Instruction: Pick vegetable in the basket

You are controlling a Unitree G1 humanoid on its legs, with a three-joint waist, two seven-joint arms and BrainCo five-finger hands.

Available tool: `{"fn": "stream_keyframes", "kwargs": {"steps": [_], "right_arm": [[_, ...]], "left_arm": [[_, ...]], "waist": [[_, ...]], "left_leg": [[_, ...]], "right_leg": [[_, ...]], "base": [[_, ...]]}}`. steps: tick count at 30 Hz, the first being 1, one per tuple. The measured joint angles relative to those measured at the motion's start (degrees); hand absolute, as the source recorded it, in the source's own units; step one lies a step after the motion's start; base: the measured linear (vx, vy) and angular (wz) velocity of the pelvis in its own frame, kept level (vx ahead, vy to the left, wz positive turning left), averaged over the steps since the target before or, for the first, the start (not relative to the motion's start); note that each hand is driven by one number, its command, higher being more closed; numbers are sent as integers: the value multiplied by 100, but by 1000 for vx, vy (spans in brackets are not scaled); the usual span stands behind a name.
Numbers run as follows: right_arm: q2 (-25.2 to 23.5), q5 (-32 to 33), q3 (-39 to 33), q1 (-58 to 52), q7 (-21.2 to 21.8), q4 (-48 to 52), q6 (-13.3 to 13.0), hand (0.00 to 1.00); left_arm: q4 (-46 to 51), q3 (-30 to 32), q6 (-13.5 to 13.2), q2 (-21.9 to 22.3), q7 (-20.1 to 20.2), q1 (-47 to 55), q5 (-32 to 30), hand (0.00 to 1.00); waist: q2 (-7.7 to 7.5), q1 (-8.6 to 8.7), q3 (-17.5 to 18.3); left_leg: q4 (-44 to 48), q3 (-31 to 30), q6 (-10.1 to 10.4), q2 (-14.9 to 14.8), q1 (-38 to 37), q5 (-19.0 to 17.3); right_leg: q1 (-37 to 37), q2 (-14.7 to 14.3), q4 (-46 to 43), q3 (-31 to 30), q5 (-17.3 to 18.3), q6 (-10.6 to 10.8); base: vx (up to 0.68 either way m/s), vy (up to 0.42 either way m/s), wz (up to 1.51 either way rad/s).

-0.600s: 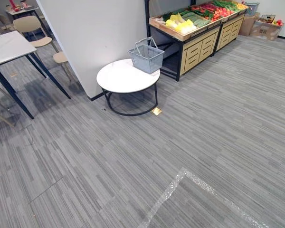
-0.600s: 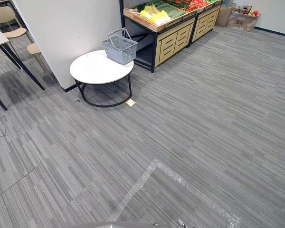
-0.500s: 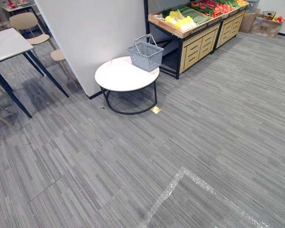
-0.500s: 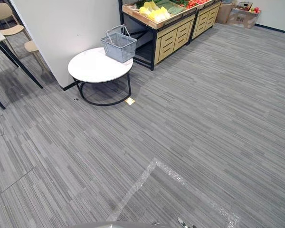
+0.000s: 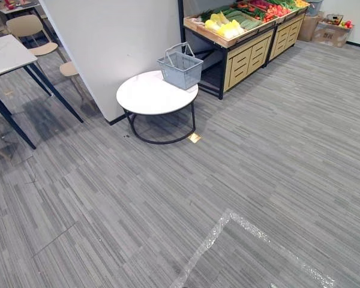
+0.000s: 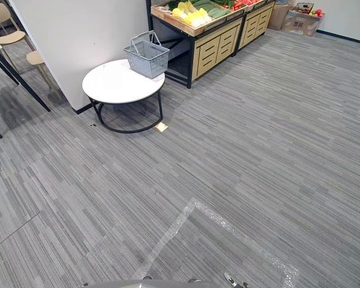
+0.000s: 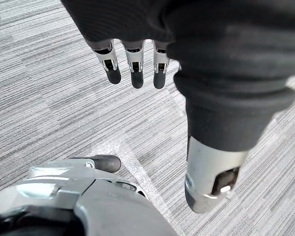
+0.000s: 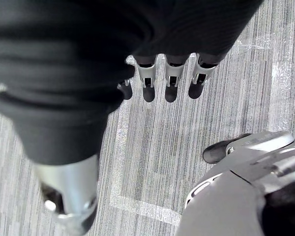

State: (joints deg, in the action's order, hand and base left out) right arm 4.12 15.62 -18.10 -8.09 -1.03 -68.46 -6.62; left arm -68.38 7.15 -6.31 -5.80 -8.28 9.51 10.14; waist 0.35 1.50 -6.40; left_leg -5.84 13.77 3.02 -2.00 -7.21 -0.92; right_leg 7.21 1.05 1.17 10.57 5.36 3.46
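Your left hand (image 7: 136, 66) hangs over the grey carpet (image 5: 276, 150): fingers straight and relaxed, thumb apart, nothing in it. Your right hand (image 8: 169, 81) is the same: fingers loose, pointing down at the carpet, no load. A strip of shiny tape (image 5: 211, 239) shows on the carpet below each.

The basket (image 5: 180, 67) is grey wire mesh with its handles up, sitting on the far right edge of a round white table (image 5: 147, 96) with a black frame. That table is far and left of centre, just beside a white partition wall (image 5: 120, 42). You can't tell from here whether anything is inside the basket.

The vegetables (image 5: 223, 26) are on the wooden stand (image 5: 246, 57) just right of the basket, at the far side. Yellow ones sit at the near end, green ones (image 5: 243, 17) behind them, red ones (image 5: 275, 8) farther back. The stand has drawers on its front.

A small yellow tag (image 5: 194, 138) lies on the carpet by the round table's near right leg. On the left are a white-topped desk (image 5: 6, 54) with dark legs and a beige chair (image 5: 25, 27). In the far right corner is a cardboard box (image 5: 331, 31).

Both hands are well apart from the basket and the stand.
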Motion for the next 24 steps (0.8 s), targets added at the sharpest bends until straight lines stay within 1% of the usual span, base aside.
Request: {"fn": "stream_keyframes", "kwargs": {"steps": [2, 3, 5, 6, 7, 19, 21, 23, 24], "right_arm": [[1, 4, -2, -5, 10, -1, 1, 0], [1, 5, -2, -12, 12, -1, 2, 0], [1, 9, -7, -10, 29, -2, 5, 0], [1, 10, -8, -10, 31, -2, 5, 0], [1, 10, -8, -8, 31, -6, 6, 0], [5, 14, -12, 10, 34, -44, 6, 0], [10, 13, -7, 22, 29, -46, 7, 0], [42, 15, -2, 77, 26, -44, 8, 0], [40, 17, 2, 255, 22, -26, 6, 0]], "left_arm": [[-1, -2, -2, 0, 0, 0, -1, 0], [-2, -2, -2, 0, 1, 0, -1, 0], [-4, -3, -6, -1, 7, -7, -3, 0], [-7, -3, -6, -2, 10, -9, -3, 0], [-10, -3, -6, -4, 18, -13, -3, 0], [-161, -3, -28, -22, 80, -80, 8, 0], [-164, -13, -26, -29, 78, -105, 11, 0], [-158, -45, -24, -20, 53, -151, 28, 0], [-134, -111, -27, -50, 12, -258, 46, 0]], "waist": [[3, 0, -1], [-22, 0, -15], [19, -1, -9], [-26, -2, -37], [-4, -2, -25], [-26, -1, -39], [-32, 2, -54], [8, -1, -78], [57, 0, -165]], "left_leg": [[0, 9, -2, 0, 0, -1], [0, 13, -2, 1, 1, -1], [-1, 32, -3, 2, 3, -1], [-1, 35, -3, 2, 5, -1], [-1, 38, -3, 2, 4, -1], [-2, 72, -3, 9, -5, -1], [-2, 94, -3, 7, 17, -1], [1, 145, -6, -46, 143, 2], [18, 188, -52, -74, 309, 41]], "right_leg": [[3, -1, 40, 0, -12, -17], [9, -3, 57, 0, -36, -51], [24, -9, 87, -3, -62, -49], [23, -11, 88, -4, -62, -49], [28, -11, 94, -3, -63, -50], [94, -14, 195, 3, -84, -25], [69, -21, 213, -13, -111, -54], [-198, -40, -33, -61, -76, -95], [-602, -34, -509, -94, 85, -206]], "base": [[0, 0, 0], [-15, -15, -4], [-4, -18, -3], [0, 0, 0], [0, 0, 0], [0, 0, 0], [-16, -8, -5], [-44, -17, -21], [-50, -19, -22]]}}
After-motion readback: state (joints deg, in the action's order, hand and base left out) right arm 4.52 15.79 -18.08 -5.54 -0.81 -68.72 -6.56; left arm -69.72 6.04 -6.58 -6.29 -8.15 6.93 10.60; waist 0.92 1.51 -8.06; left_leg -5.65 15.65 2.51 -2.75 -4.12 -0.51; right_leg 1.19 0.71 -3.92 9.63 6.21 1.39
